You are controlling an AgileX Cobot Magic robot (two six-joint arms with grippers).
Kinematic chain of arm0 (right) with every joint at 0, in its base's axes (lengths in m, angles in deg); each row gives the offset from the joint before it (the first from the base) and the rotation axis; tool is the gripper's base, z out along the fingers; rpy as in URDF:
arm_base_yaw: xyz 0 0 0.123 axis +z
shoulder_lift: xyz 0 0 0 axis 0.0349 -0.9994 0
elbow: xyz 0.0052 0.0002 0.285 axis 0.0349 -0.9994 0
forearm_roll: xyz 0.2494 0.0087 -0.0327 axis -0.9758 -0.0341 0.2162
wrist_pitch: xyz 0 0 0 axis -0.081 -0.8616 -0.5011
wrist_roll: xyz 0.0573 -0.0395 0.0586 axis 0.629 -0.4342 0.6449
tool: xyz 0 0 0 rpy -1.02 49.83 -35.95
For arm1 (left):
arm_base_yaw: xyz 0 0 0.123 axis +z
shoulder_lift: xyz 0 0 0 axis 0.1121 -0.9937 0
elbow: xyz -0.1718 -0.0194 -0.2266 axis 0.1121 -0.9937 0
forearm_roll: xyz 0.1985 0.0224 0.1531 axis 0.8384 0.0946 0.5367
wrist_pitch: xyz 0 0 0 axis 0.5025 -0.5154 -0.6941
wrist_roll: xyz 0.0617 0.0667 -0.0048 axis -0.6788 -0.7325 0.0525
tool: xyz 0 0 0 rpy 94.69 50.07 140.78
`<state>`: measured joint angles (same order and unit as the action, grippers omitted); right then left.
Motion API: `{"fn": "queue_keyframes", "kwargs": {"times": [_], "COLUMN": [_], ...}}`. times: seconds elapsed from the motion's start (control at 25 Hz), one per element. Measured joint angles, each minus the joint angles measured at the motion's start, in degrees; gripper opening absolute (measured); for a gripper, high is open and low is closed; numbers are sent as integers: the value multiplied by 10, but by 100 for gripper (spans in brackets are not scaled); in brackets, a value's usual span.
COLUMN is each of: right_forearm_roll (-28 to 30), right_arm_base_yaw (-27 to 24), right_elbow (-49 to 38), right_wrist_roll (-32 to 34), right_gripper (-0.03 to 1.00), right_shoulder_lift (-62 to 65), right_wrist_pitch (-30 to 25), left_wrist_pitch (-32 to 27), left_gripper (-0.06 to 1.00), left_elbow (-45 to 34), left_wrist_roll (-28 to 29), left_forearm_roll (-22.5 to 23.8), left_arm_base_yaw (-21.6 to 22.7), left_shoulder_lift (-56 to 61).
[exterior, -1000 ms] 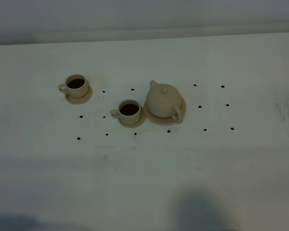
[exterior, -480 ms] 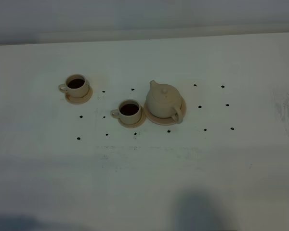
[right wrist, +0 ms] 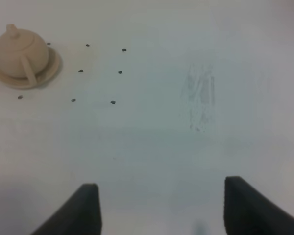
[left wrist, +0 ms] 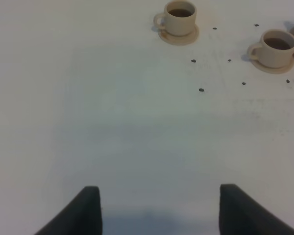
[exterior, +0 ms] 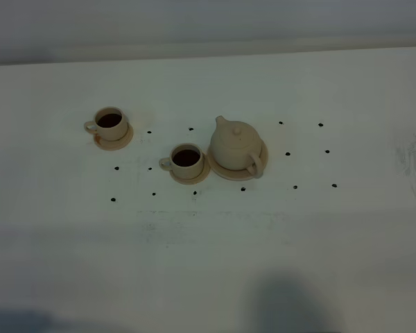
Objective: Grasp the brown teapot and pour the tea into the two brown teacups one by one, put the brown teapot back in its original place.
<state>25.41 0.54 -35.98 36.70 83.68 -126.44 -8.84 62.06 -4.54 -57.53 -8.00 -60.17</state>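
Nothing is moved since earlier: teapot point(exterior: 236, 146) on saucer point(exterior: 220, 168), 2 teacups point(exterior: 111, 123) filled; left gripper point(left wrist: 159, 208) and right gripper point(right wrist: 161, 208) are spread wide, empty.

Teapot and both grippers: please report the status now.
Left gripper open, empty. Right gripper open, empty. Brown teapot upright on large saucer; both teacups hold tea. Nothing in the way.
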Motion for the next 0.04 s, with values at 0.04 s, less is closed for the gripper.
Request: {"fn": "queue_keyframes", "kwargs": {"times": [0.04], "right_forearm_roll": [0], "right_arm_base_yaw": [0], "right_elbow": [0], "right_wrist_roll": [0], "right_gripper": [52], "right_shoulder_lift": [0], "right_wrist_pitch": [0], "left_wrist_pitch": [0], "left_gripper": [50], "left_elbow": [0], "left_wrist_roll": [0], "left_forearm_roll": [0], "left_arm_base_yaw": [0], "left_shoulder_lift": [0]}}
